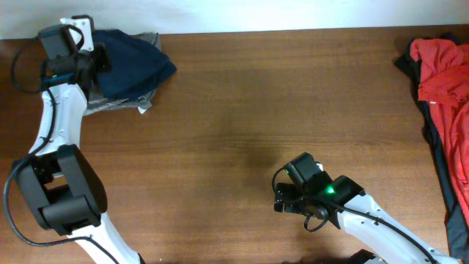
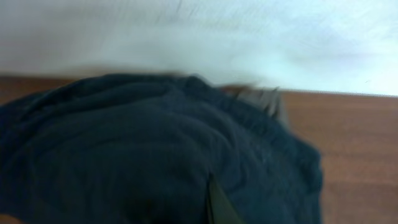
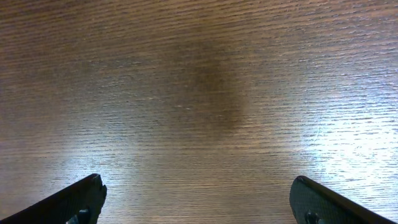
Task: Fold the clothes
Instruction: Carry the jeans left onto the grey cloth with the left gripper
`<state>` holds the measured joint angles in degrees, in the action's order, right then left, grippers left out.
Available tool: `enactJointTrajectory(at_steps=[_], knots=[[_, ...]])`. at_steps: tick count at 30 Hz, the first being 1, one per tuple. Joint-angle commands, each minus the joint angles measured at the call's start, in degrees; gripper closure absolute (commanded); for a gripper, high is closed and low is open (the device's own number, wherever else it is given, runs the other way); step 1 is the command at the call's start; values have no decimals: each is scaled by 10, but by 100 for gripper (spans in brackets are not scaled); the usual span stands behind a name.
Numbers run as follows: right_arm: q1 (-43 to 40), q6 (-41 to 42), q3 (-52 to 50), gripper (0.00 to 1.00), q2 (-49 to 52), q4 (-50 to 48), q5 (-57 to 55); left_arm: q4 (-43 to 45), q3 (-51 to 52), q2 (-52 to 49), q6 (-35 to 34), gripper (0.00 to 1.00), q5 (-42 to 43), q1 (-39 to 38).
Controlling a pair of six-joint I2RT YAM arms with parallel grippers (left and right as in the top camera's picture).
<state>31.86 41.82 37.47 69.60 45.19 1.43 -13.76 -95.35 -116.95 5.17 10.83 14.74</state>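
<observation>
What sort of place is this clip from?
Probably a robot lab bench, not a home: a wood-grain table by a plain white wall, a left arm and right arm at it, a navy garment and red garment heaped at its edges.

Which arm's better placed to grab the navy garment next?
Left. The left gripper sits at the crumpled dark navy blue fabric garment, which covers much of its wrist view. The right gripper hangs open over the brown wooden table, well away from it.
</observation>
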Motion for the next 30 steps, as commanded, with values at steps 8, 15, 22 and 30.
enactJointTrajectory(at_steps=[8,15,22,30], knots=[[0,5,-4,1,-1,0,1,-96,-18,-3,7,63,-6,40],[0,4,-4,1,-1,0,6,-134,-18,4,-14,5,106,37],[0,4,-4,1,-1,0,8,-231,-18,26,-110,7,121,35],[0,4,-4,1,-1,0,10,-363,-18,27,-147,7,76,32]])
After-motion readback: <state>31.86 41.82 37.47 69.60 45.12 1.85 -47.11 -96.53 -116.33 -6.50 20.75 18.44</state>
